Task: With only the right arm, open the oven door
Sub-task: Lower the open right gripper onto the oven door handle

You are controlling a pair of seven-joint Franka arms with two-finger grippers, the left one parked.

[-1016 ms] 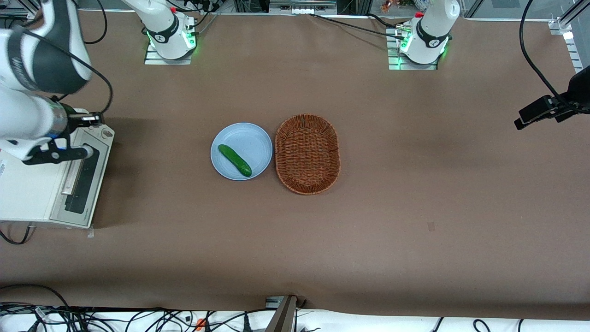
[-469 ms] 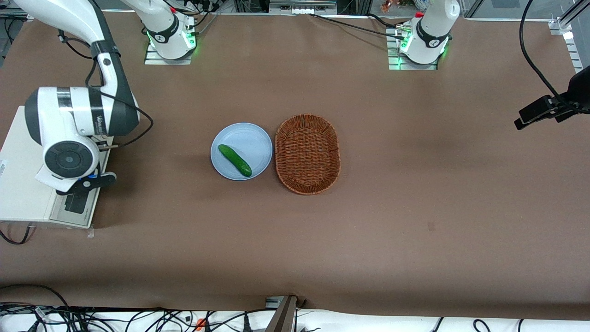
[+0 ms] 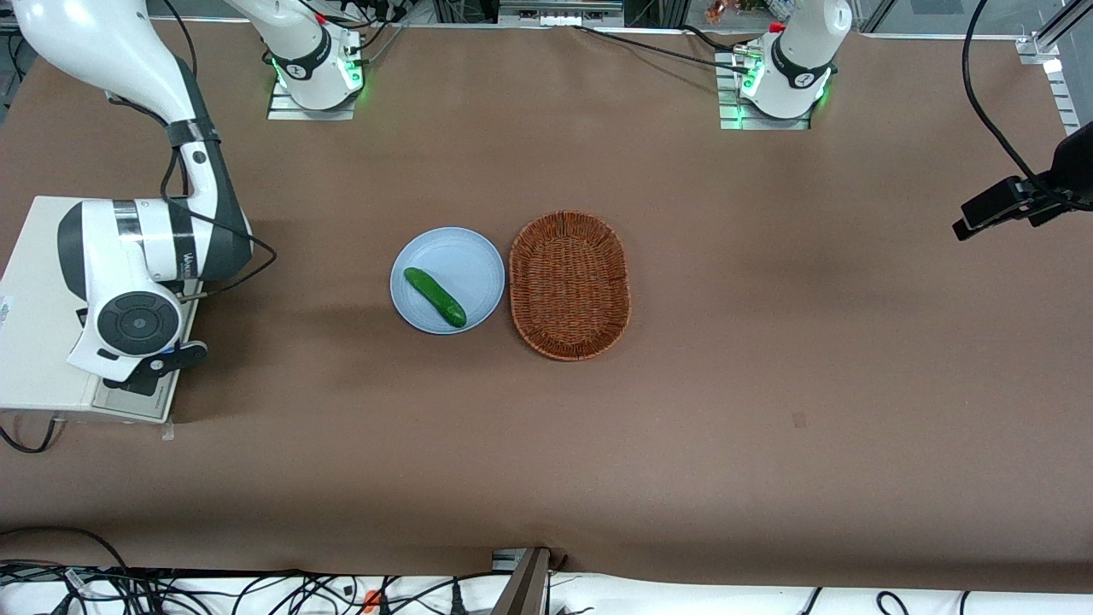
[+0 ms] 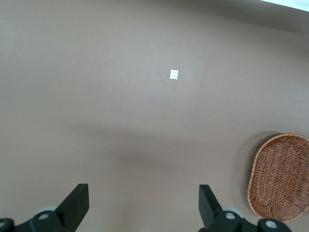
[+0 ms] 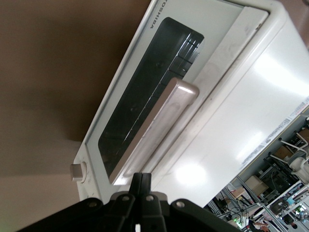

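1. The black two-finger gripper (image 5: 141, 186) of the right arm has its fingers pressed together with no gap between them and nothing held; it hangs just above the silver bar handle (image 5: 157, 129), near one end of it, without visibly touching it.
2. The handle runs along the upper edge of the white-framed oven door (image 5: 145, 96), whose dark glass window shows a wire rack inside; the door lies flush against the oven front, closed.
3. The door belongs to a cream-white boxy toaster oven (image 3: 38, 329) that stands at the working arm's end of the table; a small white knob (image 5: 77, 171) sits on its front beside the door.
4. In the front view, the glossy white right arm (image 3: 141, 265), with dark grey sections and a round black end cap, hangs over the oven's front edge and hides most of the door; a thin black cable loops off it.
5. Near the middle of the brown table (image 3: 768, 384), well apart from the oven, a green cucumber (image 3: 435, 296) lies on a round pale-blue plate (image 3: 465, 256).
6. An oval woven brown wicker basket (image 3: 569, 284) sits just beside the plate, toward the parked arm's end.
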